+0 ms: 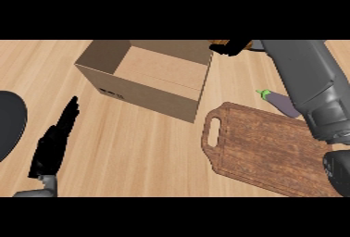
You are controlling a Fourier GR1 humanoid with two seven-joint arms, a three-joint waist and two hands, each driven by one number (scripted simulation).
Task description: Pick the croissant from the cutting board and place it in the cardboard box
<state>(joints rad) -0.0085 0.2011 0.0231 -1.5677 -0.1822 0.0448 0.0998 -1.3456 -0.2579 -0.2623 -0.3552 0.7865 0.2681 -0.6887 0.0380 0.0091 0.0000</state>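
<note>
Right hand (236,46) clenched round croissant (218,43), at far right corner of cardboard box (147,92), toward counter's (137,148) far edge. Only golden-brown sliver shows between black fingers.
Croissant off cutting board (266,148).
Croissant likely light, flaky, crushable: best cradled across thick middle, not brittle tips.
Box: matte brown card, open top, straight walls.
Board: dark grained wood, rounded corners, slotted handle, toward counter's right edge.
Left hand (53,143) released, fingers straight, resting near left edge.

Purple eggplant (279,102) lying on light wooden counter (137,139).
</note>
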